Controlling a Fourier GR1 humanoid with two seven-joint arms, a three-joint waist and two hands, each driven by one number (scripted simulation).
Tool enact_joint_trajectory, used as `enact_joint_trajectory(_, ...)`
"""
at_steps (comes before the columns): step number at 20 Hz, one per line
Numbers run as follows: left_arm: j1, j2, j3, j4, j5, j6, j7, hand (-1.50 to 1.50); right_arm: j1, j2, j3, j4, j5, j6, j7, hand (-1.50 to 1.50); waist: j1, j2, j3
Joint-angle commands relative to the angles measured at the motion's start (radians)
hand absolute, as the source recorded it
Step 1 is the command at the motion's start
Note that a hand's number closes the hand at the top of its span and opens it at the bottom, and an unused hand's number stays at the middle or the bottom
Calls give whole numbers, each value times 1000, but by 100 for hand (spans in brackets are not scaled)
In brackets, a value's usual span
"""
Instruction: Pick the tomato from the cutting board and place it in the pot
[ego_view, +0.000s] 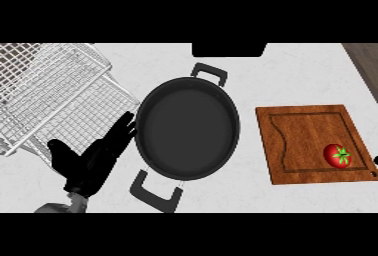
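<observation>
Head view of the white bench (295, 65), described relative to the pot (187, 127).

The pot, black and empty, lies at the centre of the bench, with 1 handle at its far rim and 1 at its near rim.

Right of the pot, apart from it, lies a wooden board (306, 142) with a groove cut along its border.

The tomato (338, 155), red with a green stem cap, rests on the board, on the side away from the pot and toward the board's near edge; it lies inside the groove line. Nothing touches it.

Left of the pot stands a wire rack (55, 95) of white mesh, tilted, its near right corner coming close to the pot's left rim.

The left hand (92, 162) shows to the near left of the pot, entering from the lower edge on a grey forearm (59, 207). Its fingers are straight and spread, released, and grasp nothing; the fingertips (127, 125) point toward the pot's left rim and lie just beside it, over the lower edge of the rack. The thumb (59, 148) points away from the pot.

At the far edge, beyond the pot, a dark rectangular object (229, 49) shows only in part. A brown strip (363, 57) shows at the far right corner. The right hand cannot be made out.
</observation>
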Motion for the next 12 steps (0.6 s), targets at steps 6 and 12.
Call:
enact_joint_trajectory(6, -28, -30, 41, 61, -24, -51, -13, 0, -80, 54, -48, -177, -88, 98, 397, -150, 7, 4, 2)
enact_joint_trajectory(12, -41, -64, 65, 46, -34, -64, 32, 0, -105, 214, -2, -113, 46, 52, 348, -150, 11, 6, 3)
